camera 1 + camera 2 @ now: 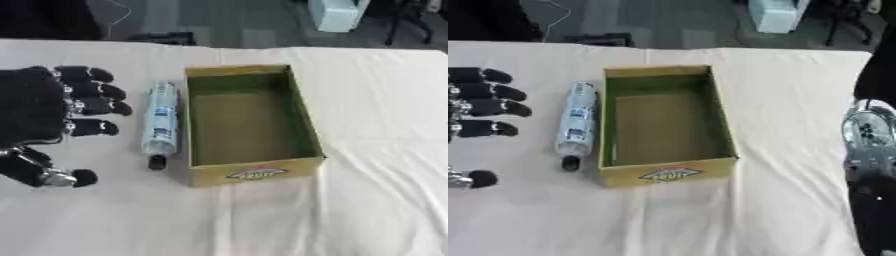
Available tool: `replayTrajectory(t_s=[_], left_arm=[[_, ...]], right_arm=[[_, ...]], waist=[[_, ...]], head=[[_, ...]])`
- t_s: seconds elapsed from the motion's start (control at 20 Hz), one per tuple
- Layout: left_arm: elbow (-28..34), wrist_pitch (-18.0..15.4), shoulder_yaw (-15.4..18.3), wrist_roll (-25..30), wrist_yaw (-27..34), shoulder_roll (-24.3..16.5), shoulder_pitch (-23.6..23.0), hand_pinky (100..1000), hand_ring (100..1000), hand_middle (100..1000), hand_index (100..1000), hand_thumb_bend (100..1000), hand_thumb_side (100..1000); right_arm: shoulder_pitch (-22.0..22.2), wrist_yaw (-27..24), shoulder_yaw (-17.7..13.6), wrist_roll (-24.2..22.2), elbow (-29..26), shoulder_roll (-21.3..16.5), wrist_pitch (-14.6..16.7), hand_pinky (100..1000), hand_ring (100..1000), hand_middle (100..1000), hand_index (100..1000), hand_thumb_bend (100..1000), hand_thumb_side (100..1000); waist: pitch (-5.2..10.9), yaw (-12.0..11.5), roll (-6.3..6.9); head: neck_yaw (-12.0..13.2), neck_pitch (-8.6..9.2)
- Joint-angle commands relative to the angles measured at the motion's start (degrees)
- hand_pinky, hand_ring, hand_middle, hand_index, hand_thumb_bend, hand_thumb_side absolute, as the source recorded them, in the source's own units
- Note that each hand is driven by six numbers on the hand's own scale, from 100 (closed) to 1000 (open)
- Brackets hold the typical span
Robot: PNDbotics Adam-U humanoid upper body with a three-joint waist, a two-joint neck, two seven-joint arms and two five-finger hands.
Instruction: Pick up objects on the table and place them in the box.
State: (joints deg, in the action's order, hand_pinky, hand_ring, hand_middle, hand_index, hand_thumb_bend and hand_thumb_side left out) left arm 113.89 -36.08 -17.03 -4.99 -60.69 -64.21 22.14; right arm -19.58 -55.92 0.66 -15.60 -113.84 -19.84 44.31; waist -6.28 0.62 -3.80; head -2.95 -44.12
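Left hand (35, 107) fingers spread; cylindrical bottle (161, 120) beside rectangular cardboard box (302, 120).

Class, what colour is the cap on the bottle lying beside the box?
Black cap; clearest in the left eye view.

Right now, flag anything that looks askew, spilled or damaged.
Nothing stands out. The bottle lies on its side along the left wall of the open box, capped and unspilled. The box sits upright, empty.

box (254, 173): front logo unreadable | bottle (161, 119): label print unreadable
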Motion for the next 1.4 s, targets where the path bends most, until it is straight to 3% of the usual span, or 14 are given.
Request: replayTrajectory(t_s=[0.05,0.4,0.5,0.6,0.65,1.4], left_arm=[[-0.6,0.47,0.33,-2.48,-2.72,-1.67,1.56,813,825,738,681,360,516],[-5.1,0.03,-1.51,-9.69,-9.98,-0.4,4.48,806,827,722,670,333,502],[-7.04,-0.48,-2.1,-12.2,-12.01,0.23,5.47,808,830,720,668,345,510],[-9.34,-1.24,-2.78,-14.39,-13.91,1.02,6.41,803,826,719,669,402,458],[-10.42,-1.75,-3.1,-15.44,-14.73,1.42,6.82,796,819,713,669,349,523],[-23.53,-8.55,-5.08,-27.31,-23.58,6.34,12.38,856,870,755,725,403,548]], right_arm=[[-0.52,0.22,-0.16,0.14,-0.75,-1.05,-0.31,317,432,471,668,100,860],[-0.69,0.07,-0.13,0.32,-0.75,-0.99,-0.66,317,433,472,668,100,860],[-0.78,0.02,-0.13,0.35,-0.75,-0.95,-0.76,317,433,472,669,100,860],[-0.94,-0.05,-0.17,0.48,-0.75,-0.85,-0.89,318,433,472,669,100,869],[-1.03,-0.08,-0.2,0.56,-0.75,-0.79,-0.97,318,433,472,670,100,860],[-1.9,-0.17,-0.41,0.53,-0.75,0.53,-1.63,317,435,473,674,100,862]], waist=[[0.52,0.13,0.44],[0.58,0.46,0.49],[0.57,0.59,0.52],[0.55,0.71,0.53],[0.51,0.74,0.51],[-0.77,0.38,-0.73]], head=[[0.05,0.0],[-0.1,0.0],[-0.02,0.0],[0.1,0.0],[0.15,0.0],[0.66,1.28]])
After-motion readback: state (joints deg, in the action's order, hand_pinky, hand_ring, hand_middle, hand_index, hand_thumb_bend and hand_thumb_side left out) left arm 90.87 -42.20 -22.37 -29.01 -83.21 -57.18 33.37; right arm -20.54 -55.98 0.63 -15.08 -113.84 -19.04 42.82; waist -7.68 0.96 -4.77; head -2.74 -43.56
